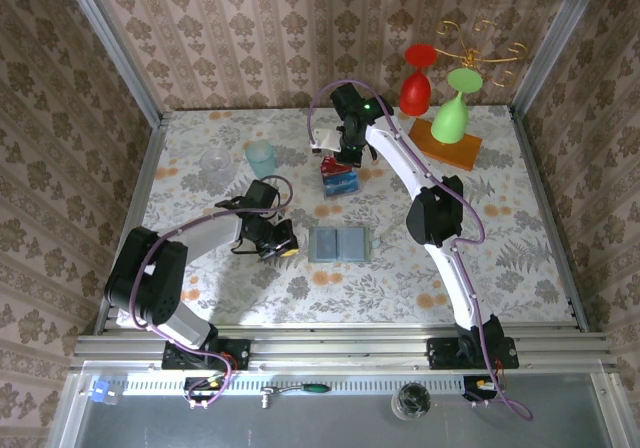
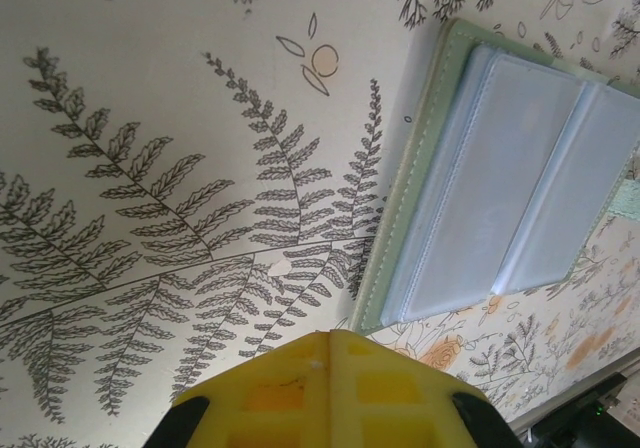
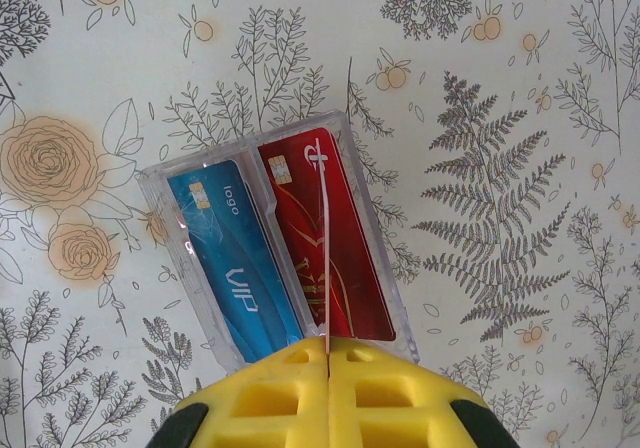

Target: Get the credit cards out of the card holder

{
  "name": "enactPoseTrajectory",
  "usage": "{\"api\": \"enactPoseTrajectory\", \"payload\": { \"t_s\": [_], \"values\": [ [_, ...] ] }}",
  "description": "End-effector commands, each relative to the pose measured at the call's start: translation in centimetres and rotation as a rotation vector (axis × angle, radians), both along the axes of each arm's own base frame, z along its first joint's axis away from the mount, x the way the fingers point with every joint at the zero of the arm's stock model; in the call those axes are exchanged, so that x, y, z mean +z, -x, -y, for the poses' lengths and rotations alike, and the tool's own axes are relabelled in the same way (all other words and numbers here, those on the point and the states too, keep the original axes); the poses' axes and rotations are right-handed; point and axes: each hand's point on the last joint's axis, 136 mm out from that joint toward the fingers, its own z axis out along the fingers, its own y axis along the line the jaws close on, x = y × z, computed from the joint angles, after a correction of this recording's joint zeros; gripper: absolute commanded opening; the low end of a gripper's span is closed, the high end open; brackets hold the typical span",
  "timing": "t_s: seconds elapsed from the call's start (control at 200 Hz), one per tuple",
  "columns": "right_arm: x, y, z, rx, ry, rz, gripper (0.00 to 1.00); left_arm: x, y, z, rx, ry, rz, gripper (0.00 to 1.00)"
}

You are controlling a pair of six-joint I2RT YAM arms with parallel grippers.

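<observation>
The card holder (image 1: 340,245) lies open and flat at the table's middle, a grey-green wallet whose clear sleeves (image 2: 500,168) look empty. My left gripper (image 2: 330,336) is shut on nothing, just off the holder's left edge (image 1: 283,248). My right gripper (image 3: 328,346) is shut on a thin credit card (image 3: 324,248), seen edge-on. It hangs over a clear plastic box (image 3: 180,183) in which a blue card (image 3: 235,258) and a red card (image 3: 352,248) lie side by side. From above, the right gripper (image 1: 345,158) hovers over that box (image 1: 338,180).
A teal cup (image 1: 261,156) and a clear glass (image 1: 214,161) stand at the back left. Red (image 1: 416,86) and green (image 1: 452,113) wine glasses hang upside down from a gold rack with a wooden base (image 1: 446,146) at the back right. Patterned walls enclose three sides.
</observation>
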Motion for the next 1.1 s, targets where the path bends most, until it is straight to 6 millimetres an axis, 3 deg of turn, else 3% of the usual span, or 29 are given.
{"api": "enactPoseTrajectory", "payload": {
  "t_s": [0.0, 0.605, 0.825, 1.095],
  "values": [
    [3.0, -0.2, 0.3, 0.001, -0.015, 0.061, 0.0, 0.4, -0.5, 0.0, 0.021, 0.002, -0.009, 0.0],
    [4.9, -0.3, -0.2, 0.009, -0.056, 0.096, 0.0, 0.5, -0.6, 0.3, 0.015, 0.008, -0.008, 0.0],
    [4.1, -1.2, 0.4, 0.001, -0.035, 0.11, 0.0, 0.3, -0.4, 0.2, 0.017, 0.004, -0.014, 0.0],
    [1.3, -1.6, 0.7, 0.002, -0.022, 0.062, 0.0, 0.1, -0.5, 0.2, 0.02, 0.0, -0.023, 0.0]
  ]
}}
